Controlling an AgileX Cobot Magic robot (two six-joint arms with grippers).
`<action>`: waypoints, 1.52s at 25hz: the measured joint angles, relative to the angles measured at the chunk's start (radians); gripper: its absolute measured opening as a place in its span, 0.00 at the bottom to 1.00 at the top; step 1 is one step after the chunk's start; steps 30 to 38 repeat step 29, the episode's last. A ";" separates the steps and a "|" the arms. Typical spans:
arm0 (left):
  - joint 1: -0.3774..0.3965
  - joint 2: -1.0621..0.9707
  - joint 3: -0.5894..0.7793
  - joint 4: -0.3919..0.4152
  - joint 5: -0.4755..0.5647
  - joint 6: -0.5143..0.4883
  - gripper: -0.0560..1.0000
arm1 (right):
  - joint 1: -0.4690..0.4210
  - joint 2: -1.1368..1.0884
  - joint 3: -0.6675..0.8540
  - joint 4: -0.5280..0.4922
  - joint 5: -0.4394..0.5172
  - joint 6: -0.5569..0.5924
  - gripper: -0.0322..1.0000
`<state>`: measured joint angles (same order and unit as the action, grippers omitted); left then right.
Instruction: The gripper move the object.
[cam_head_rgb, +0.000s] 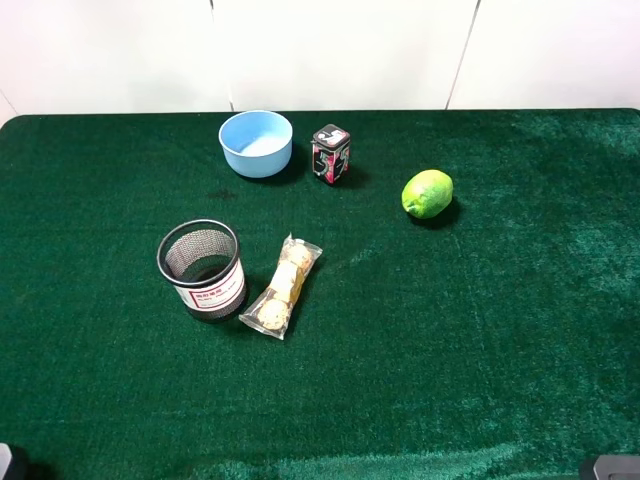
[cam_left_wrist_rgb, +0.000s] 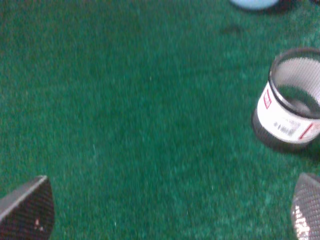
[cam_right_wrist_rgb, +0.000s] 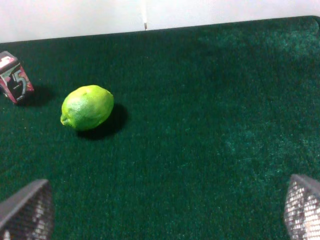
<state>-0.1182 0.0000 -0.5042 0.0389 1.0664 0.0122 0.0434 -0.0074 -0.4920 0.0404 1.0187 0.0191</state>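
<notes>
The object, a small black box (cam_head_rgb: 330, 153) with red and white markings and a silver-grey top, stands upright at the back of the green table, between the blue bowl and the lime. It also shows in the right wrist view (cam_right_wrist_rgb: 15, 77). My right gripper (cam_right_wrist_rgb: 165, 205) is open and empty, well short of the box, with the lime closer to it than the box. My left gripper (cam_left_wrist_rgb: 170, 205) is open and empty over bare cloth, near the black mesh cup. In the high view only dark bits of the arms show at the bottom corners.
A light blue bowl (cam_head_rgb: 256, 143) sits left of the box. A lime (cam_head_rgb: 427, 193) lies to its right, also in the right wrist view (cam_right_wrist_rgb: 86, 107). A black mesh cup (cam_head_rgb: 201, 268) (cam_left_wrist_rgb: 290, 100) and a clear biscuit packet (cam_head_rgb: 282, 286) lie left of centre.
</notes>
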 joint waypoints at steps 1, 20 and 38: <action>0.006 -0.004 0.000 0.000 0.000 0.001 0.96 | 0.000 0.000 0.000 0.000 0.000 0.000 0.70; 0.010 -0.008 0.000 -0.002 -0.001 0.008 0.96 | 0.000 0.000 0.000 0.004 0.000 0.000 0.70; 0.010 -0.008 0.000 -0.002 -0.001 0.009 0.96 | 0.000 0.000 0.000 0.004 0.000 0.000 0.70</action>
